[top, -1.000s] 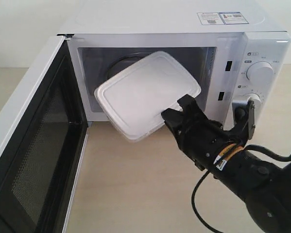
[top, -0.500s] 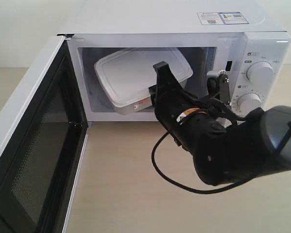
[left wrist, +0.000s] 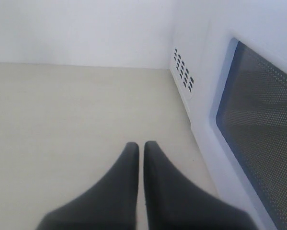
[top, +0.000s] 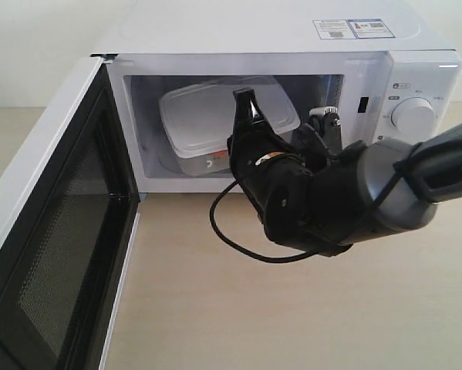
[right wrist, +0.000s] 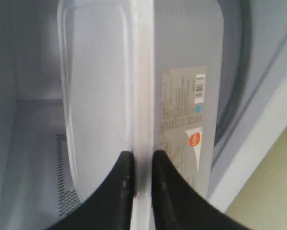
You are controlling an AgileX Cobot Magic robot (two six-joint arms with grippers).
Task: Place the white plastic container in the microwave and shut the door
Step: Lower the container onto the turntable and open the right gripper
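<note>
White translucent plastic, shallow and rectangular with rounded corners: the white plastic container (top: 215, 116) sits inside the cavity of the microwave (top: 269, 31), its flat lid on and facing up and forward. A printed label (right wrist: 184, 115) with an orange mark is stuck to its side wall, seen in the right wrist view. Whether the box rests fully on the cavity floor cannot be told.

The right gripper (right wrist: 139, 160) reaches through the opening and is clenched on the container's rim at its near edge, one finger on the lid side and one on the base side. The right arm and its looping black cable (top: 231, 239) fill the right half of the opening and hide the lower knob; the upper knob (top: 413, 116) is visible.

The door (top: 53, 231) stands wide open to the left, mesh inner face exposed, clear of the arm.

The left gripper (left wrist: 141, 146) hangs over the beige table (left wrist: 62, 120), outside the door, near its window. Its jaws are pressed together with nothing between them.

Sticker labels (top: 354, 28) lie on the microwave's top panel.
</note>
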